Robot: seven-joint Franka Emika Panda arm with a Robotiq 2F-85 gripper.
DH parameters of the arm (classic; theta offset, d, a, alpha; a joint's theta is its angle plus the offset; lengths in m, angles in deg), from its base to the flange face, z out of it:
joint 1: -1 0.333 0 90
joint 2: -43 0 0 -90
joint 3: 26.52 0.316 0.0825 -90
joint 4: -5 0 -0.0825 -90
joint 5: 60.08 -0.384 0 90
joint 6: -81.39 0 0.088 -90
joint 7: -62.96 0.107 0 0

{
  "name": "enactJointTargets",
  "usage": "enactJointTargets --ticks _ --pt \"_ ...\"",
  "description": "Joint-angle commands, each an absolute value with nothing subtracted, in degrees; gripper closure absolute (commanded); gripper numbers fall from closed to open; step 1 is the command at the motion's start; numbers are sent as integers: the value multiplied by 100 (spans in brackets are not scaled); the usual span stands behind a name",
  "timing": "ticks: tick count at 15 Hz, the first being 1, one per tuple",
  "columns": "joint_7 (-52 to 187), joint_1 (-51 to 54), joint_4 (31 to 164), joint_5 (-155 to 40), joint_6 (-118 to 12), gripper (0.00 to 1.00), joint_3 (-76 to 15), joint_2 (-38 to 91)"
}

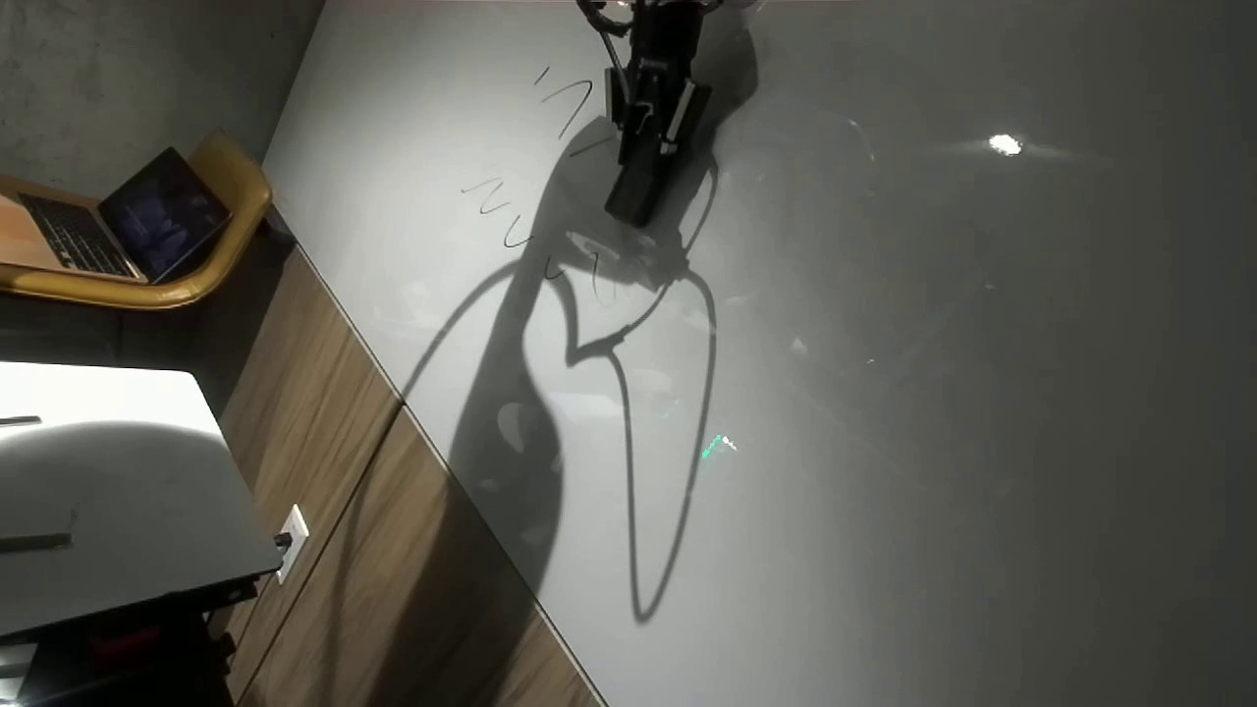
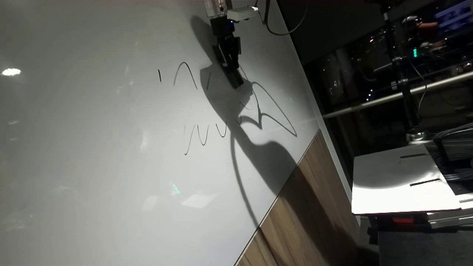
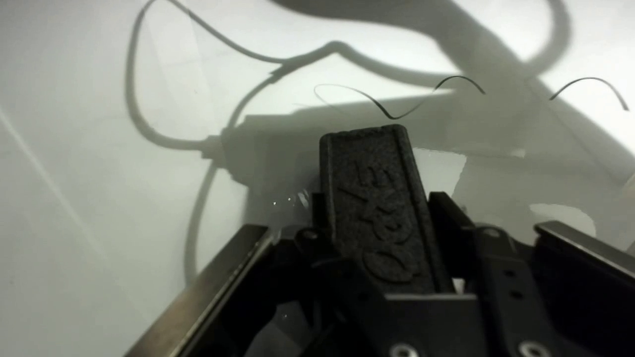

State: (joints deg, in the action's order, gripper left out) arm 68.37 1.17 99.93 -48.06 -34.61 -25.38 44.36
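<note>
My gripper [image 3: 382, 210] is shut on a dark grey block [image 3: 372, 198] with raised letters, like a board eraser. The block sticks out lengthwise beyond the fingertips. In both exterior views the gripper [image 1: 656, 118] [image 2: 226, 55] comes in from the top, with the block [image 1: 636, 189] [image 2: 235, 78] in front of a glossy white board [image 1: 884, 511] [image 2: 92, 177]. I cannot tell whether the block touches the board. Thin black marker strokes [image 3: 393, 118] lie just beyond the block's end in the wrist view. More strokes [image 2: 203, 144] show beside the gripper. The arm's shadow covers some of them.
Wood panelling [image 1: 324, 393] with a white outlet [image 1: 293, 545] borders the board. A laptop [image 1: 162, 216] sits on a yellow chair [image 1: 250, 182]. A pale flat top [image 1: 108, 501] stands near the panelling. A cable [image 2: 281, 34] loops beside the arm.
</note>
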Motion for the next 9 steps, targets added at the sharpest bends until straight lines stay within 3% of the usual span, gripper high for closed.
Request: enactJointTargets --ticks 1,4,9 --pt "6544 86 9717 -4922 -4236 72 -2606 3982" --pt "6424 87 9736 -4995 -4278 72 -2610 3982" --pt "7714 833 10617 -4638 -4421 72 -1759 4651"
